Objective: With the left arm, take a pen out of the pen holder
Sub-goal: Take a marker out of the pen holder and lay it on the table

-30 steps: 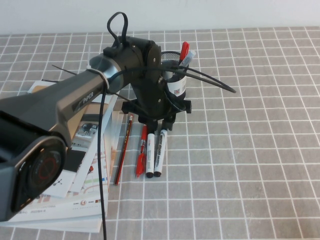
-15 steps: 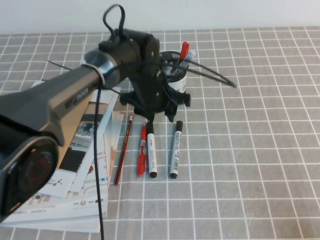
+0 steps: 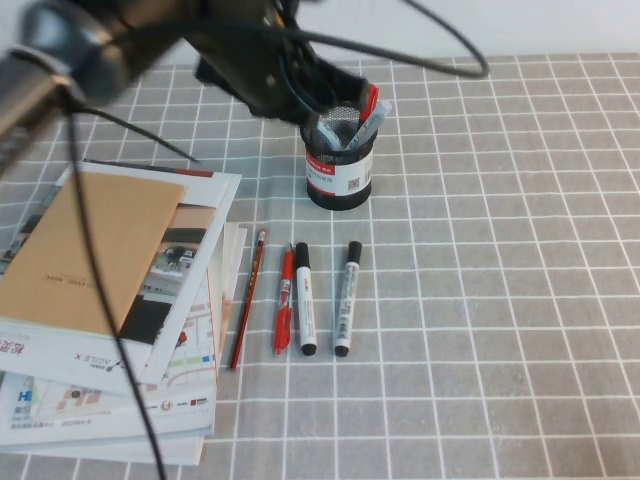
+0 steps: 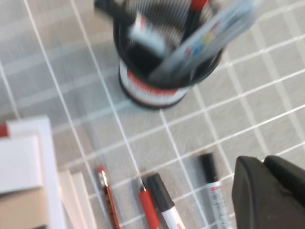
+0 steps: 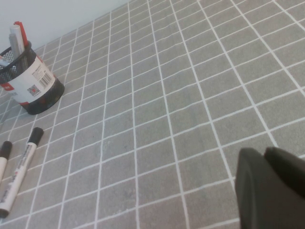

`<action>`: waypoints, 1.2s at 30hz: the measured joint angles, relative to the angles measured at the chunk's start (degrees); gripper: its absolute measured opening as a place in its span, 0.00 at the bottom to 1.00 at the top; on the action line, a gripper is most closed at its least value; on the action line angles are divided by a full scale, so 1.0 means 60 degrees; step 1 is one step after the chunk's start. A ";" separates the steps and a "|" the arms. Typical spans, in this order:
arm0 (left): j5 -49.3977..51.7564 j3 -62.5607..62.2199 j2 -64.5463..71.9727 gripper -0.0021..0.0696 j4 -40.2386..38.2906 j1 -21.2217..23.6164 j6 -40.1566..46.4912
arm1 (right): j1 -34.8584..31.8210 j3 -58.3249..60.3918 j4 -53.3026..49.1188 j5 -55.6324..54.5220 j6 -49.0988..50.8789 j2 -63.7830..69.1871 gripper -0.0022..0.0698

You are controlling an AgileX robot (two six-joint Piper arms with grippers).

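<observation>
A grey table point(image 3: 520, 300) with a white grid carries everything. A black mesh pen holder point(image 3: 339, 175) stands far centre. Nearer lie 4 things side by side: red pencil point(image 3: 247, 300), red pen point(image 3: 284, 305), left marker point(image 3: 304, 300) just beside the pen, right marker point(image 3: 346, 300) apart. A stack of booklets point(image 3: 110, 300) fills the near left.

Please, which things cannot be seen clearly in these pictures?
High view: blurred left arm hides part of the pen holder; right arm absent.
Left wrist view: left pincer, shut near the holder, cut by the edge; pens inside blurred.
Right wrist view: right pincer, over the table, cut by the edge.
</observation>
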 joint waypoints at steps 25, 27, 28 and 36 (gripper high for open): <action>-0.3900 1.0683 -0.7985 0.03 0.0582 -0.2132 -0.1148 | 0.0000 0.0000 0.0000 0.0000 0.0000 0.0000 0.01; -0.3663 1.1038 -0.8193 0.03 0.0443 -0.2146 -0.1254 | 0.0000 0.0000 0.0000 0.0000 0.0000 0.0000 0.01; -0.3447 1.1130 -0.8244 0.03 0.0424 -0.2146 -0.1291 | 0.0000 0.0000 0.0000 0.0000 0.0000 0.0000 0.01; -0.2924 1.1195 -0.8364 0.03 0.1483 -0.2146 -0.1375 | 0.0000 0.0000 0.0000 0.0000 0.0000 0.0000 0.01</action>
